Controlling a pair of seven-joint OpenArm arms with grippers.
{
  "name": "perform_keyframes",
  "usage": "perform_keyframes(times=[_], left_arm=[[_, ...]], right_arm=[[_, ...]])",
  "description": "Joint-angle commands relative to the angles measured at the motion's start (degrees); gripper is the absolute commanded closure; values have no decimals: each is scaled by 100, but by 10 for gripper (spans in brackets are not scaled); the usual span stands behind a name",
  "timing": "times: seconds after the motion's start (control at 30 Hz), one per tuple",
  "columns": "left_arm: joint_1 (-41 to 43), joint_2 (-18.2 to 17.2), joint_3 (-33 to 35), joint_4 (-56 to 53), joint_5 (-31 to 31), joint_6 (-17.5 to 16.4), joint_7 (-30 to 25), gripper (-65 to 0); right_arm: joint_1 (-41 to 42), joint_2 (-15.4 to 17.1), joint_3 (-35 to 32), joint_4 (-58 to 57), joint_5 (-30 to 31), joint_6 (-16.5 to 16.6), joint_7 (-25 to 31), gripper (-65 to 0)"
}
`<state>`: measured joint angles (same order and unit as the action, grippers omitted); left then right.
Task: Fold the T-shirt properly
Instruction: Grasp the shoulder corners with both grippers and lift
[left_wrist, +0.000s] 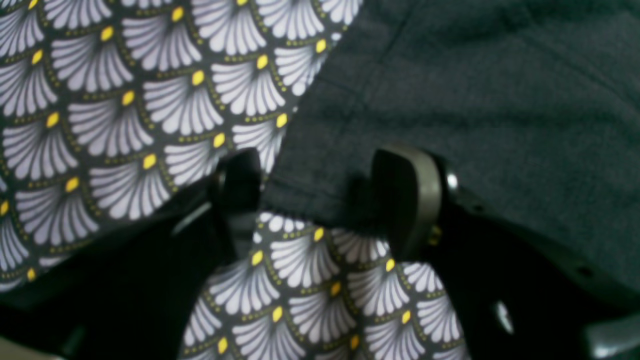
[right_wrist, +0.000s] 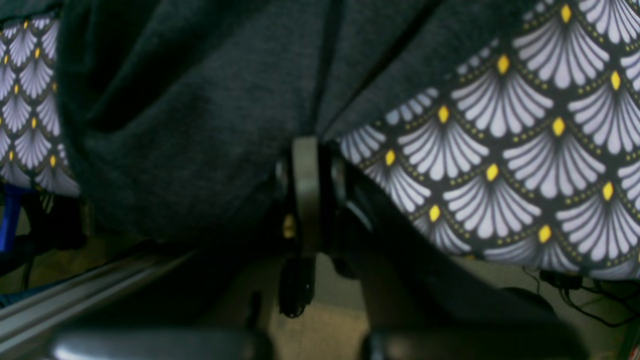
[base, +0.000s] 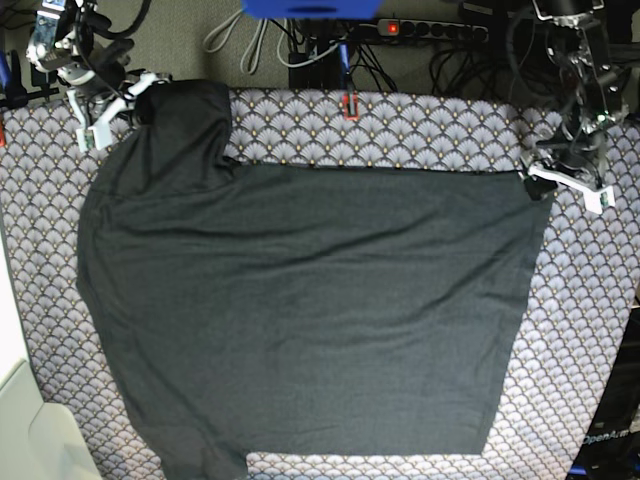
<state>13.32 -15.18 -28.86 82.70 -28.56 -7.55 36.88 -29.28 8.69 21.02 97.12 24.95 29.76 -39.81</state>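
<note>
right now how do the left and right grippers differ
The left gripper stands open with its fingers either side of the T-shirt hem; the right gripper is shut, pinching shirt fabric. In the base view the right lifts a bunched corner, while the left sits at a flat corner. Both are at the shirt's far edge.

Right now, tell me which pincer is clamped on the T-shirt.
The right pincer, at the base view's upper left: shut on the T-shirt fabric. The left pincer stands open at the other far corner.

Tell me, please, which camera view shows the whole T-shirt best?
The base view: the T-shirt lies spread over the patterned cloth, outline nearly complete. The left wrist view shows only one edge between the open left tool; the right wrist view, bunched fabric.
</note>
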Motion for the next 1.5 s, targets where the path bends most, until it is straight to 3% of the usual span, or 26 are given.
perform_keyframes(times=[0.0, 0.37, 0.53, 0.7, 0.73, 1.3, 1.47], left_arm=[[-18, -69, -28, 69, -24, -14, -80, -376], [105, 45, 464, 69, -24, -14, -9, -351], [105, 45, 499, 69, -24, -14, -9, -213], [105, 45, 473, 69, -24, -14, -9, -13], [105, 45, 473, 69, -24, -14, -9, 0], [589, 1, 447, 772, -24, -14, -9, -7], [1028, -86, 209, 1036, -24, -14, -9, -7]], right_arm=[[-66, 6, -40, -20, -91, 62, -331, 0], [-57, 6, -49, -20, -91, 62, -331, 0], [-57, 15, -49, -20, -91, 62, -331, 0], [-57, 15, -31, -20, -91, 62, -331, 0], [-57, 15, -31, -20, -91, 62, -331, 0], [-136, 23, -14, 411, -82, 70, -313, 0], [-329, 191, -14, 622, -82, 79, -296, 0]])
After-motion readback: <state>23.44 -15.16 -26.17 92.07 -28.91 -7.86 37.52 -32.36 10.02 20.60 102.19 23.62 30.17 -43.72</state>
